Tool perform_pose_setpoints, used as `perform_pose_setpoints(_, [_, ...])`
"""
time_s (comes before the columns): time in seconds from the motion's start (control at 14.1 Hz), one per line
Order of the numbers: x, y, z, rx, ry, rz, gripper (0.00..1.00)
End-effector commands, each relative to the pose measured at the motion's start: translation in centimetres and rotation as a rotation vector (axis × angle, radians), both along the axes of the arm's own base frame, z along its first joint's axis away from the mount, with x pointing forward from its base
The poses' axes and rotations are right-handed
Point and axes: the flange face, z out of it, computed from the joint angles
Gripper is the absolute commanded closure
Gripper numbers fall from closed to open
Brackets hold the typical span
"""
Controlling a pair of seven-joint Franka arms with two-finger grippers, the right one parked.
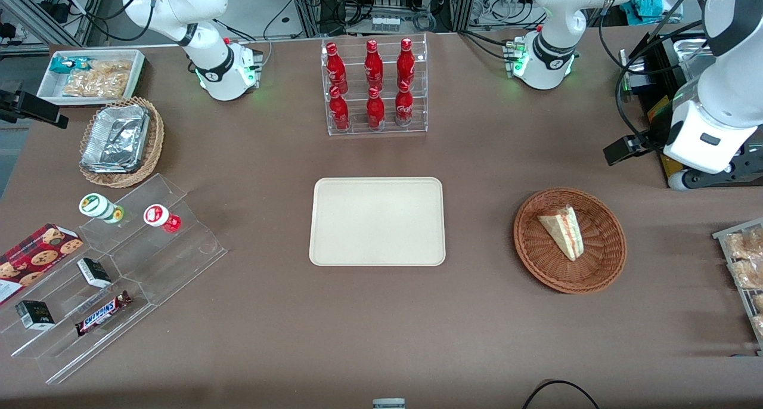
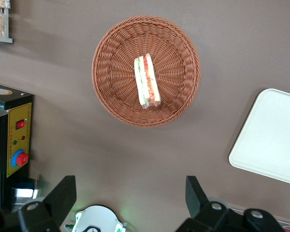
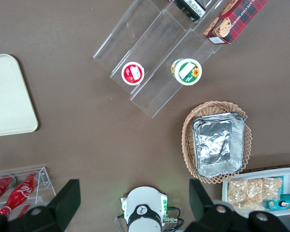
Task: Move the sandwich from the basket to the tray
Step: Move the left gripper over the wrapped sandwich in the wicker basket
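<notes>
Gripper (image 2: 130, 195) wide open, empty, well above basket (image 2: 111, 96) w/ sandwich (image 2: 147, 80) inside.

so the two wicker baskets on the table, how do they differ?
The basket holding the sandwich is round, shallow and reddish-brown; the tan basket is lighter and oval. The first holds one wedge with space around it; the second is filled by stacked foil trays. The first lies toward the working arm's end, the second toward the parked arm's. Both are woven. The gripper is open above bare table.
</notes>
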Motion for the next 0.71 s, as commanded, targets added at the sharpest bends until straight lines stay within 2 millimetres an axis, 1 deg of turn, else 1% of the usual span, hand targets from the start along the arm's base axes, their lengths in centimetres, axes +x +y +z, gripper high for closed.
perform_pose_setpoints(0.0, [0.3,-0.4,0.4,-0.010,-0.016,-0.013,0.00])
perform_pose_setpoints(0.14, [0.4,-0.4,0.3,-0.015,-0.016,-0.010,0.00])
perform_pose_setpoints(0.35, [0.8,-0.2,-0.8,-0.010,0.009,-0.003,0.00])
perform_pose_setpoints(0.42, [1.4,0.0,-2.2,-0.010,0.037,0.000,0.00])
perform_pose_setpoints(0.57, [1.9,0.3,-2.9,-0.011,0.041,0.006,0.00])
perform_pose_setpoints(0.64, [2.4,0.4,-4.1,-0.005,0.060,0.006,0.00])
